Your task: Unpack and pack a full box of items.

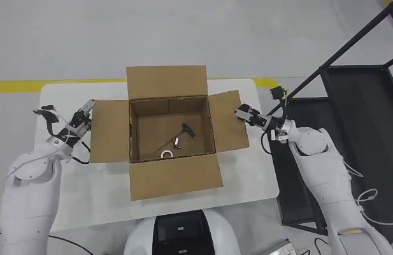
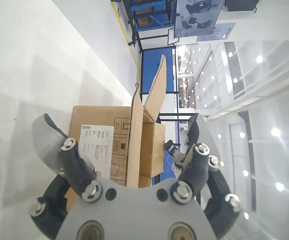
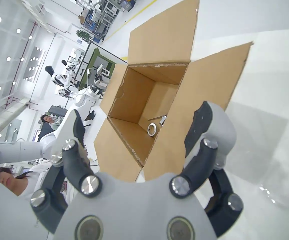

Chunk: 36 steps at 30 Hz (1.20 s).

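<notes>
Top view: white table (image 1: 88, 204); open cardboard box (image 1: 176, 175) at its centre, four flaps spread, holding a white ring (image 1: 165, 154) and a green-handled tool (image 1: 187, 130). Left gripper (image 1: 86, 109) and right gripper (image 1: 241, 110) sit just beside the side flaps, fingers parted, empty. Black rack (image 1: 349, 127) stands alongside. Beyond: pale floor (image 1: 247, 32), yellow line (image 1: 56, 84).

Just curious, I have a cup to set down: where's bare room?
The table is bare either side of the near flap and at both far corners beside the far flap. Inside the box, the tool's handle lies right of the middle, the ring by the near wall.
</notes>
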Motion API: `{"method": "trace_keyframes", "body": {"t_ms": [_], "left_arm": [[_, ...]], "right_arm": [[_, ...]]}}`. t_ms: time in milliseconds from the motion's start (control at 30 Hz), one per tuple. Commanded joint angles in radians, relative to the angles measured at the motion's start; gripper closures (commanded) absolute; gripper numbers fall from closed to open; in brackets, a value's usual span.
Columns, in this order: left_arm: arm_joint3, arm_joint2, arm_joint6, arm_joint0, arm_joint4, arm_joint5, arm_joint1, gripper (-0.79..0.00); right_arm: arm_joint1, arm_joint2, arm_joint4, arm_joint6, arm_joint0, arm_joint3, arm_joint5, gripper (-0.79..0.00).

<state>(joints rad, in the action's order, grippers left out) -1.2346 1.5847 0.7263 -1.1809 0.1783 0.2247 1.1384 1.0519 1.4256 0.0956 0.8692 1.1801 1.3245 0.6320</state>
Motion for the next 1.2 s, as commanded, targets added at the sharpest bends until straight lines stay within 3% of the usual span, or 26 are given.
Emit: {"method": "trace_keyframes", "body": {"t_ms": [0, 267, 467, 667, 833, 1033, 1167], "left_arm": [[-0.002, 0.004, 0.048, -0.006, 0.073, 0.021, 0.001, -0.785], [-0.068, 0.040, 0.132, -0.060, 0.144, 0.048, -0.011, -0.785], [-0.106, 0.020, 0.191, -0.074, 0.228, 0.052, -0.009, -0.785], [-0.167, -0.059, 0.208, -0.052, 0.242, 0.070, 0.000, -0.785], [-0.203, -0.148, 0.190, -0.007, 0.158, 0.041, 0.007, -0.785], [-0.143, -0.253, 0.180, 0.085, 0.102, -0.010, 0.021, -0.785], [-0.102, -0.306, 0.163, 0.134, 0.067, -0.021, 0.029, -0.785]], "right_arm": [[0.001, -0.012, 0.025, 0.018, -0.004, -0.013, 0.016, -0.785], [-0.019, 0.112, -0.009, -0.100, 0.087, 0.076, 0.138, -0.785], [-0.031, 0.204, -0.102, -0.187, 0.186, 0.133, 0.009, -0.785], [-0.028, 0.103, -0.069, -0.053, 0.140, 0.086, -0.028, -0.785], [-0.018, 0.019, -0.013, -0.009, 0.103, 0.081, 0.029, -0.785], [-0.015, -0.044, 0.051, 0.058, 0.091, 0.171, 0.111, -0.785], [-0.011, -0.104, 0.035, 0.092, 0.065, 0.231, 0.104, -0.785]]}}
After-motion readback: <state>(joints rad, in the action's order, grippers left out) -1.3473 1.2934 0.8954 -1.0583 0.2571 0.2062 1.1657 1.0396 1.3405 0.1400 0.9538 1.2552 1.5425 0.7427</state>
